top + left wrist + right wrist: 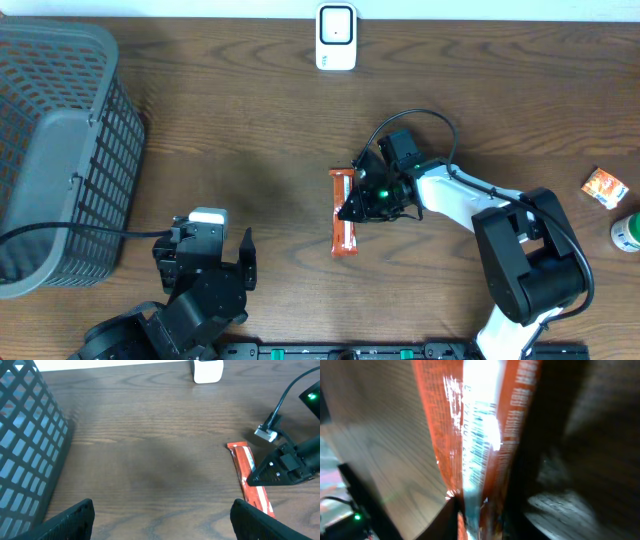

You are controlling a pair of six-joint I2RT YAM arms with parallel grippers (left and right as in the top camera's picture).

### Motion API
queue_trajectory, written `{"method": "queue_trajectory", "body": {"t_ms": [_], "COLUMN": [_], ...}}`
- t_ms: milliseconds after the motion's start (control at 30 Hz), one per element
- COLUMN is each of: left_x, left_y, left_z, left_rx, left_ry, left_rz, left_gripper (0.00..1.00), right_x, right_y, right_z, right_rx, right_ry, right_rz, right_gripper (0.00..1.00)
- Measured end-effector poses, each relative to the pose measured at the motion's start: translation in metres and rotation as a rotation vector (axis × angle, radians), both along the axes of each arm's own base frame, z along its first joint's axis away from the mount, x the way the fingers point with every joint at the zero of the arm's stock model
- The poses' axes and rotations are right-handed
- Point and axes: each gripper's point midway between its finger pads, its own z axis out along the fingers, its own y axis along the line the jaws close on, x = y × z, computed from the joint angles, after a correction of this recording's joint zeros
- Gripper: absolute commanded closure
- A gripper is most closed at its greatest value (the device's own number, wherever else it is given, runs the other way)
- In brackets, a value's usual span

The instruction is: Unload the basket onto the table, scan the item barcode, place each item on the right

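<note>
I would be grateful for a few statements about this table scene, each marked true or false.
1. The snack bar lies inside the basket. False: it lies on the table, with the right gripper closed on it.
2. The left gripper is open and holds nothing. True.
3. The white scanner stands at the far edge of the table. True.
4. The small orange packet sits beside the basket. False: it is at the right side, near the bottle.
</note>
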Motion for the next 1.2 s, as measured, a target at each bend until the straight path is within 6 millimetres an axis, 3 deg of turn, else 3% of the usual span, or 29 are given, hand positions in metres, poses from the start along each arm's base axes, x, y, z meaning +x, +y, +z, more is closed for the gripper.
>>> {"method": "queue_trajectory", "body": {"t_ms": [167, 300, 433, 600, 733, 767, 800, 933, 1200], "left_x": [0.0, 0.0, 0.0, 0.0, 0.0, 0.0, 0.0, 0.0, 0.0], "left_y": [-0.001, -0.001, -0.001, -0.001, -0.001, -0.001, -0.001, -0.001, -0.001], "left_z": [-0.001, -0.001, -0.001, -0.001, -0.001, -0.001, -0.001, -0.001, -0.001], "left_rx": [-0.002, -0.002, -0.002, -0.002, -0.002, -0.003, -0.002, -0.002, -0.002], "left_ry": [0.004, 0.004, 0.004, 0.004, 0.004, 0.004, 0.004, 0.005, 0.005], "left_rz": [-0.005, -0.005, -0.005, -0.005, -0.005, -0.005, -0.005, -0.005, -0.005], "left_gripper": [0.13, 0.13, 0.13, 0.13, 0.13, 0.13, 0.13, 0.13, 0.13], "right_x": [-0.003, -0.005, -0.009, -0.013, -0.017, -0.019, -0.02, -0.026, -0.023], "right_y": [0.002, 0.001, 0.001, 0.003, 0.002, 0.002, 0.001, -0.002, -0.004], "right_z": [-0.001, -0.002, 0.0, 0.002, 0.001, 0.001, 0.0, -0.005, -0.004], "right_rx": [0.014, 0.01, 0.016, 0.025, 0.029, 0.03, 0.033, 0.031, 0.04], "right_ry": [0.017, 0.024, 0.04, 0.055, 0.065, 0.07, 0.079, 0.116, 0.105], "right_rz": [0.004, 0.009, 0.02, 0.03, 0.025, 0.022, 0.018, -0.013, -0.013], "right_gripper": [0.9, 0.79, 0.62, 0.61, 0.65, 0.69, 0.82, 0.98, 0.99]}}
